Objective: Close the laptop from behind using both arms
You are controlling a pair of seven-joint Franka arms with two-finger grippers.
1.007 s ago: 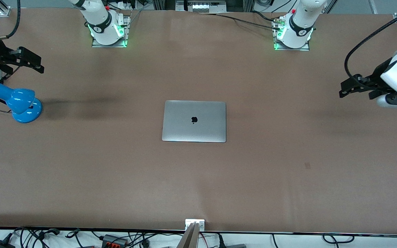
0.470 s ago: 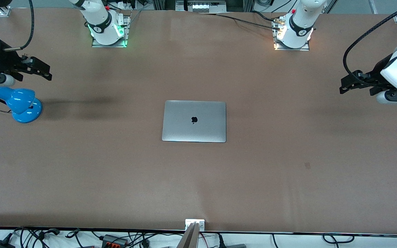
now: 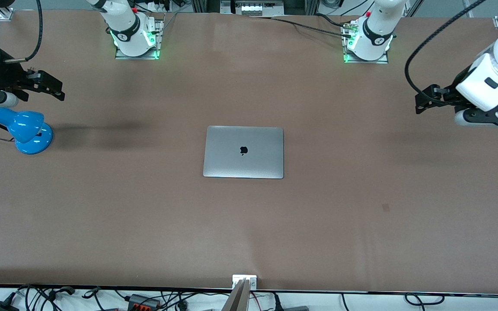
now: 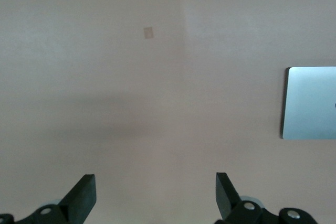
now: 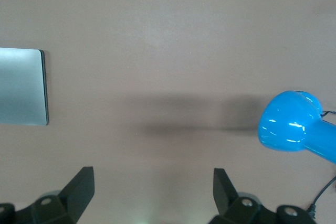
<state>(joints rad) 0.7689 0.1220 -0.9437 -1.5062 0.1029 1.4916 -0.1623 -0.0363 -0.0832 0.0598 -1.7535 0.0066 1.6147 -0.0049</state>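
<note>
The silver-grey laptop (image 3: 243,152) lies flat in the middle of the table with its lid down and the black apple logo facing up. Its edge also shows in the left wrist view, laptop (image 4: 311,103), and in the right wrist view, laptop (image 5: 21,86). My left gripper (image 3: 422,102) hangs open over bare table at the left arm's end, well apart from the laptop. My right gripper (image 3: 57,88) is open too, up in the air just above the blue lamp at the right arm's end. Nothing sits between the fingers of the left gripper (image 4: 156,192) or the right gripper (image 5: 153,188).
A blue desk lamp (image 3: 23,126) stands at the right arm's end of the table, also seen as the lamp (image 5: 294,121). A small square mark (image 3: 385,207) is on the brown tabletop. Cables lie along the table's front edge (image 3: 145,287).
The left gripper has moved toward the middle of the table and slightly up. The right gripper shifted a little toward the middle early on, then held still. The laptop has not moved.
</note>
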